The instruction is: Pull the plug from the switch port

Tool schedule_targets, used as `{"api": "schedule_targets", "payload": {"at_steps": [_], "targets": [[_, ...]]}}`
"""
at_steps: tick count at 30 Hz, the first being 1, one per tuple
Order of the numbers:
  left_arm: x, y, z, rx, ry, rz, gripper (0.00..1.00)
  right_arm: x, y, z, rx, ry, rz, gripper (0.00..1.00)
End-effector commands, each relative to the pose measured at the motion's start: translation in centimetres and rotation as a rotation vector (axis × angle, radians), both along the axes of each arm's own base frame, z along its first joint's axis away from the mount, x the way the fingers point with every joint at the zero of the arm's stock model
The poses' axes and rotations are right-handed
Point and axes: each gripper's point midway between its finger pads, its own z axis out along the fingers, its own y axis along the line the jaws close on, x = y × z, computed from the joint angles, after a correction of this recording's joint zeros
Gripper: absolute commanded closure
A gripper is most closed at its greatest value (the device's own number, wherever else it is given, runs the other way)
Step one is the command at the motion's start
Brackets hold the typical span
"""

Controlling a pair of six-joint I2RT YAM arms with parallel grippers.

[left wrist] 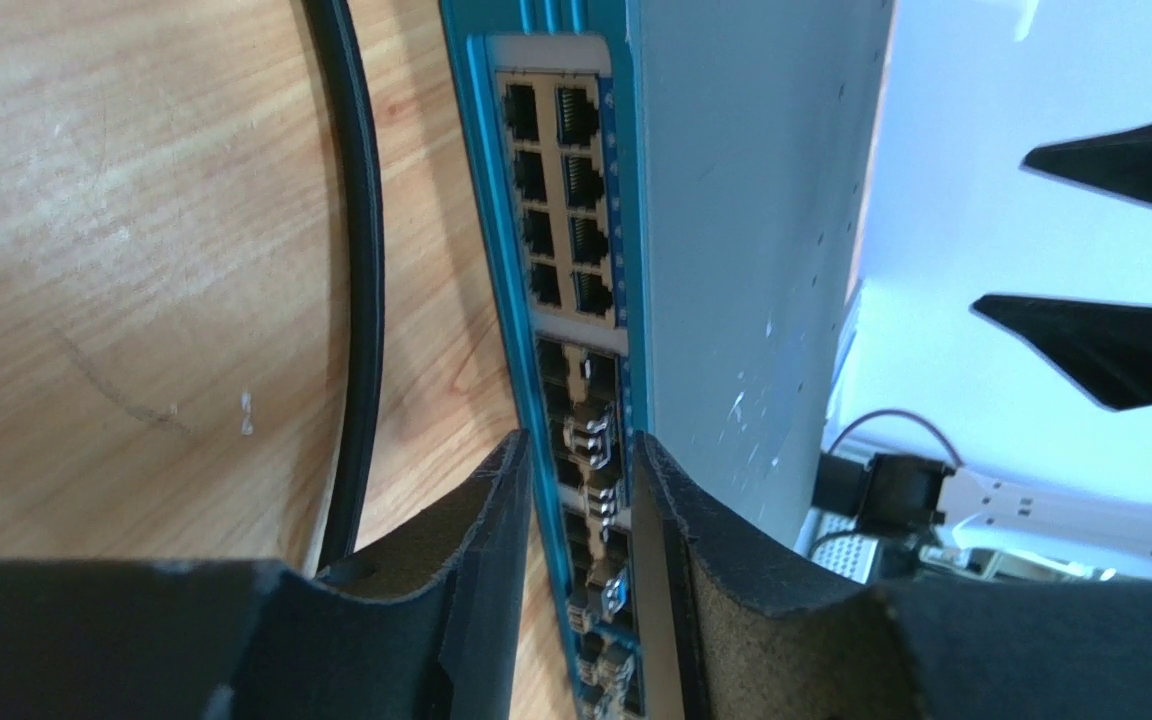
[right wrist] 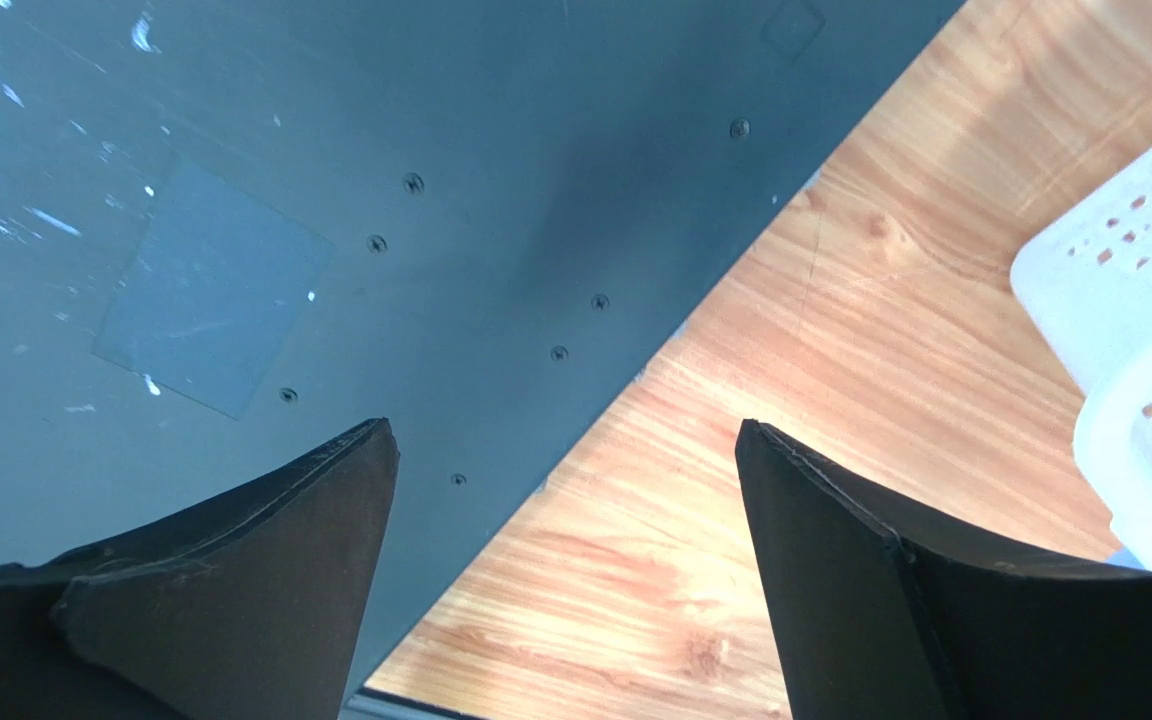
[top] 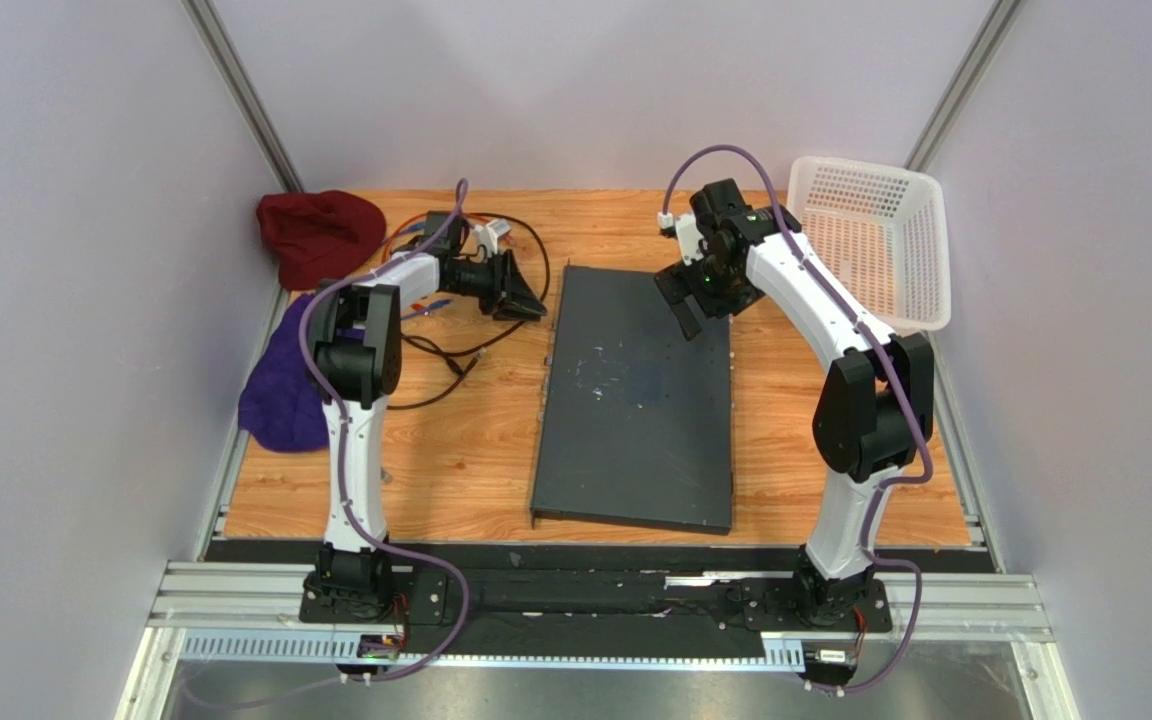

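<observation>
The switch (top: 635, 398) is a flat dark grey slab in the middle of the table. Its port face (left wrist: 560, 195) has a blue bezel and runs along its left long side. My left gripper (top: 530, 300) is at that face near the far end. Its fingers stand narrowly apart (left wrist: 579, 443), one on the table side and one level with the switch top. A small blue piece (left wrist: 612, 590) sits in a port between them; I cannot make out a plug. My right gripper (top: 683, 308) is wide open (right wrist: 564, 428) over the switch's far right corner (right wrist: 387, 225).
A black cable (left wrist: 364, 270) lies on the wood beside the port face, with more loops at the far left (top: 455, 353). A white mesh basket (top: 875, 240) stands at the back right (right wrist: 1138, 345). A maroon cloth (top: 319, 233) and a purple cloth (top: 285, 383) lie at the left.
</observation>
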Motion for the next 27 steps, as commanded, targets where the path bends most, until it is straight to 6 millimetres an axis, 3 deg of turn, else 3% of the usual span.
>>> {"api": "schedule_targets", "payload": {"at_steps": [1, 13, 27], "targets": [[1.2, -0.7, 0.7, -0.066, -0.044, 0.014, 0.62, 0.2, -0.5, 2.1, -0.02, -0.078, 0.01, 0.12], [0.0, -1.6, -1.9, -0.105, 0.044, 0.011, 0.64, -0.2, -1.1, 1.6, -0.068, -0.073, 0.031, 0.12], [-0.1, -1.7, -2.0, -0.094, 0.052, 0.025, 0.64, -0.1, -1.0, 1.5, -0.073, -0.078, 0.038, 0.12]]}}
